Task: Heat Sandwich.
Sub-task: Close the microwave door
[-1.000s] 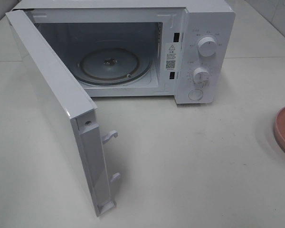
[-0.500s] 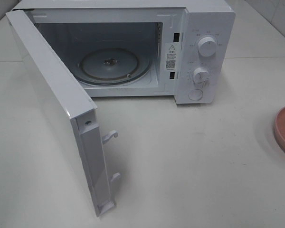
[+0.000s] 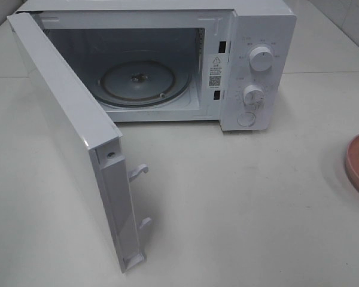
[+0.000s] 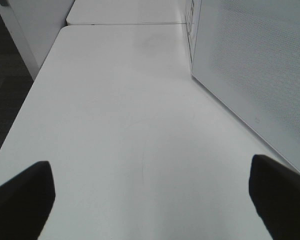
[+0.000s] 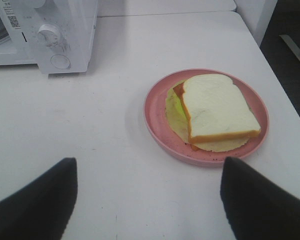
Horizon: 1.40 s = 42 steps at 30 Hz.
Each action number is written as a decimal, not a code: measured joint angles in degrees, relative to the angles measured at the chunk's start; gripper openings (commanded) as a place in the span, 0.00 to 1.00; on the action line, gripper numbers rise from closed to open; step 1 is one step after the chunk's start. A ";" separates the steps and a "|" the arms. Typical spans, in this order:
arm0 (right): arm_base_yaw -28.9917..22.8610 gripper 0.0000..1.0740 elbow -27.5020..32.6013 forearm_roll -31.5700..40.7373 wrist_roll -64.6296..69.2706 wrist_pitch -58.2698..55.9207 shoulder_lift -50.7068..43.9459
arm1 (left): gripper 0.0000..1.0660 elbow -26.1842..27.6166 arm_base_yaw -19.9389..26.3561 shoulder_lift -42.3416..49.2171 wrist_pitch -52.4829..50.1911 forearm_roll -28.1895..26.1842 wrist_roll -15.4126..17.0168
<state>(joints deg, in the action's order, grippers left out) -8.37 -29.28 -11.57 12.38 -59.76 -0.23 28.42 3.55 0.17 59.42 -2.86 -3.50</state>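
From the high camera I see the microwave [image 3: 251, 60] with its door [image 3: 72, 137] swung wide and the glass turntable [image 3: 142, 82] bare; the pink plate [image 3: 358, 164] peeks in at the table's right edge. On my left wrist view, the left gripper [image 4: 150, 200] hangs over bare table [image 4: 120, 110] beside the door, jaws spread wide. On my right wrist view, the right gripper [image 5: 147, 200] sits just short of the plate, jaws spread, gripping nothing; the sandwich [image 5: 215, 112] lies on that plate.
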 measured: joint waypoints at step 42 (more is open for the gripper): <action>0.00 0.71 0.00 0.00 0.00 0.00 0.00 | 0.95 0.00 0.00 0.00 0.00 0.00 0.00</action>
<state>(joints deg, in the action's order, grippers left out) -8.37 -29.28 -11.57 12.38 -59.76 -0.23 28.42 3.55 0.17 59.42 -2.86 -3.50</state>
